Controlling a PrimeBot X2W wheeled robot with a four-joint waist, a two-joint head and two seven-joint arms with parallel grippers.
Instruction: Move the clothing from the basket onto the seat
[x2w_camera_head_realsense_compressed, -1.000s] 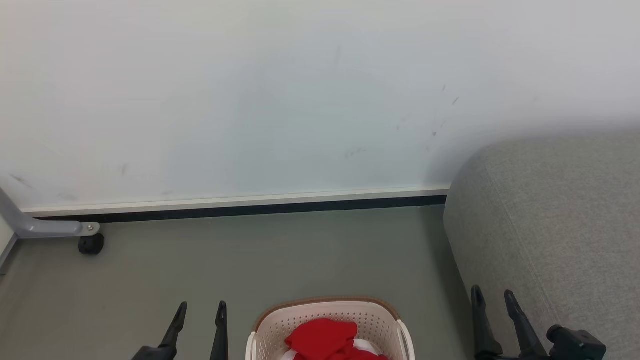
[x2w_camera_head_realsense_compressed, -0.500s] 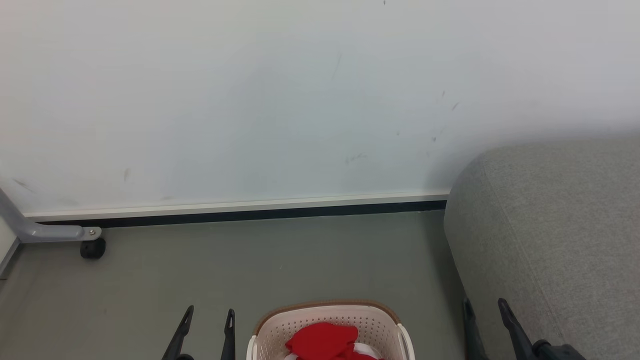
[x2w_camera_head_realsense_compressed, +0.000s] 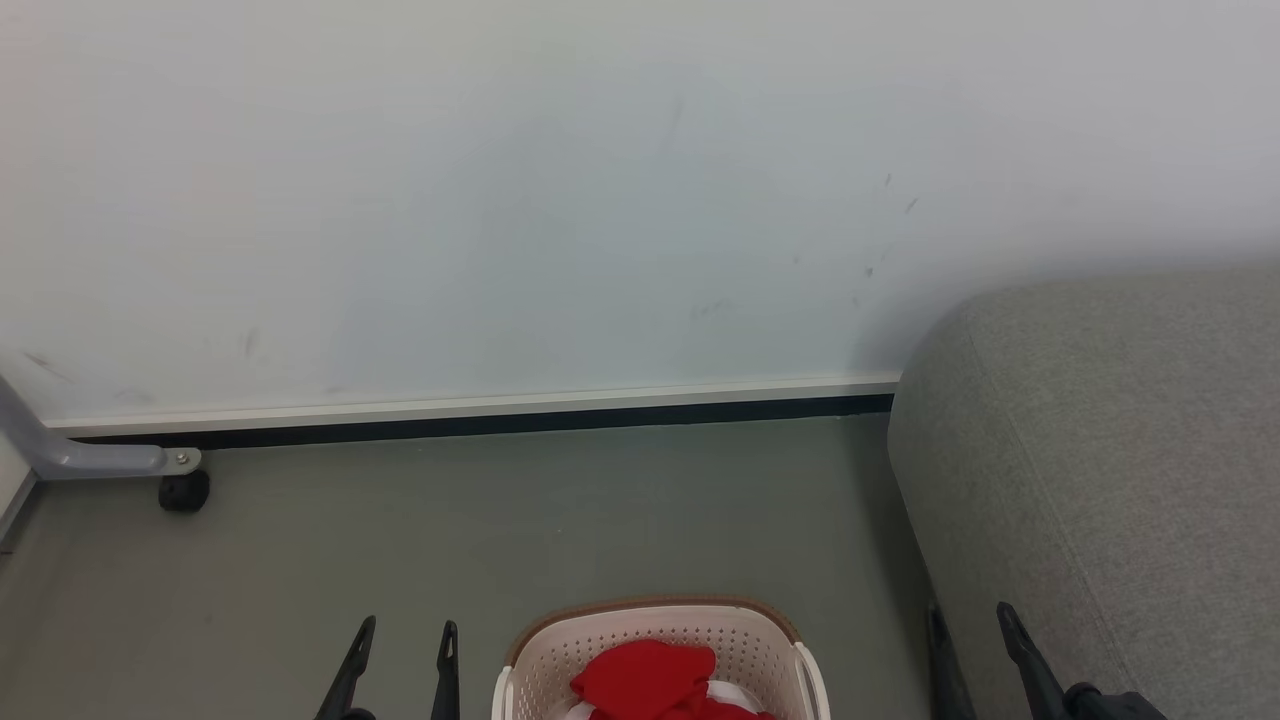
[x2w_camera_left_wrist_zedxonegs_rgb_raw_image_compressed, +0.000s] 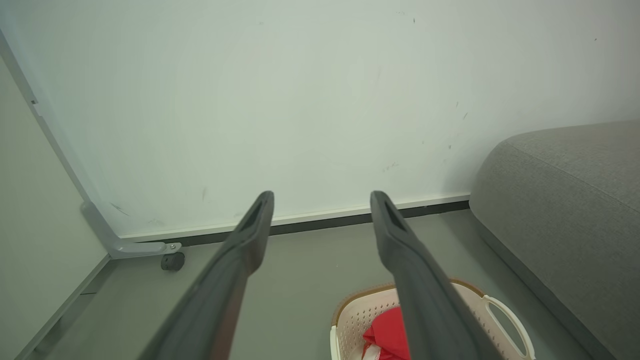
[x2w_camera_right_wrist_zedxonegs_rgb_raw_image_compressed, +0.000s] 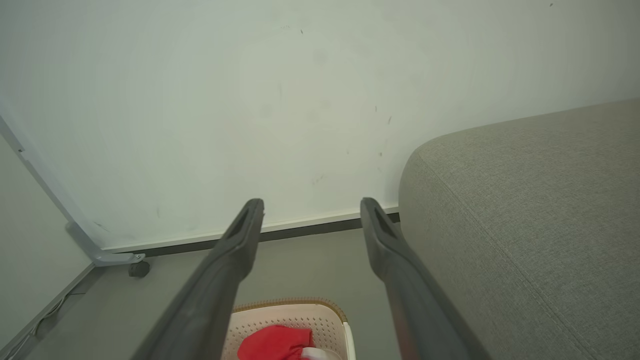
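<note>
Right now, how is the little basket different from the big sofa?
The basket is small, cream plastic with holes; the sofa is far bigger and grey fabric. The basket has a brown rim and a side handle; the sofa has plain rounded edges. The red clothing lies in the basket, not on the sofa. Both stand on the grey floor.
</note>
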